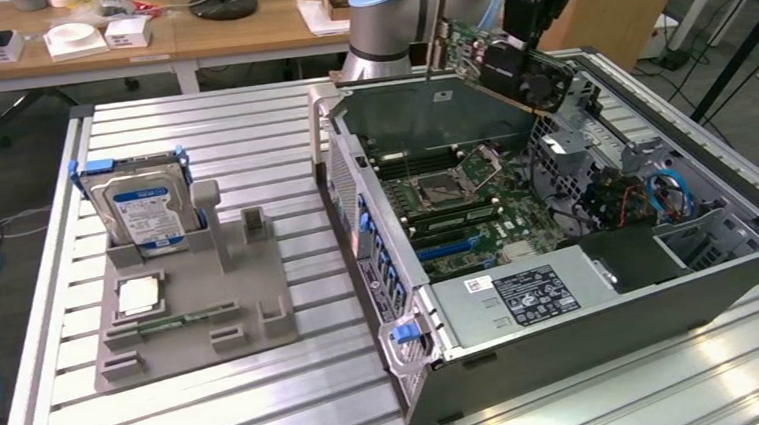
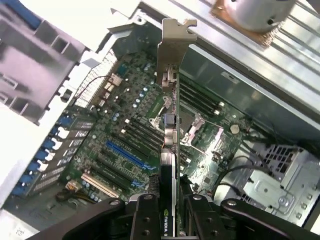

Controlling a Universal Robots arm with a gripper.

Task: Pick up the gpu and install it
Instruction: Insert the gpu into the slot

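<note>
The pick is done and the install step is in hand. The end effector (image 1: pixel 524 50) is clamped narrow on the gpu (image 1: pixel 520 68), carrying it tilted in the air above the far end of the open computer case (image 1: pixel 405 371), toward the worktop's (image 1: pixel 232 403) far edge. In the wrist view the card hangs edge-on over the motherboard (image 2: pixel 125 105), touching nothing. Judging from this, seating calls for squaring its lower edge over the blue slot (image 2: pixel 125 155) and a straight descent.

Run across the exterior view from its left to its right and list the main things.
The hard drive upright in the grey holder → perforated side wall of the computer case → gpu held above the motherboard → blue cables inside the case.
</note>
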